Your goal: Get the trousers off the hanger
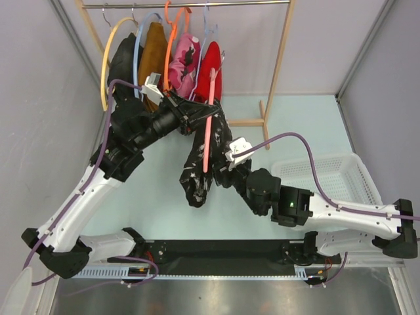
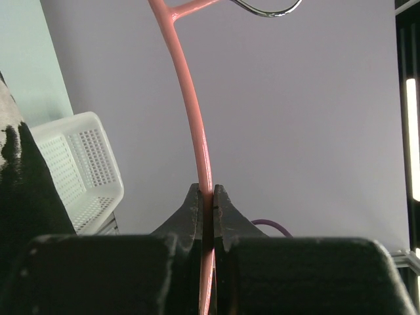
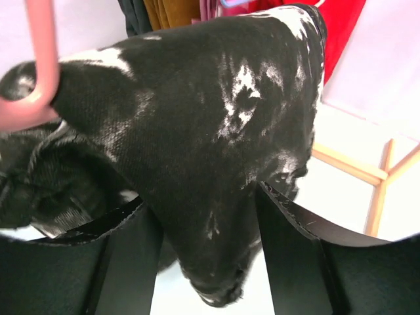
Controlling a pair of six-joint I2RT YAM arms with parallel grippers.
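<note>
My left claw (image 2: 209, 190) is pinched tight on the pink hanger (image 2: 193, 118), low on its curved arm. The metal hook at its top shows against bare wall, so I judge this hanger is off the rail (image 1: 197, 5).

The black trousers (image 3: 197, 131) are still draped over that hanger. In the top view they hang in a long fold down toward the worktop (image 1: 157, 190), between my two arms.

My right claw (image 3: 203, 197) is wide, with one finger on each side of the lower fold. The cloth fills the gap between them, but I don't read it as clamped yet.

So the lift-off looks done and the pull has not started. I still have to close on the cloth, draw it clear of the hanger and set it down, likely in the basket (image 1: 341, 167) to the right.

The red trousers (image 1: 210, 71) hang untouched on the rack, so that pair is still to do.

I can read no brand, label or writing in any view.
</note>
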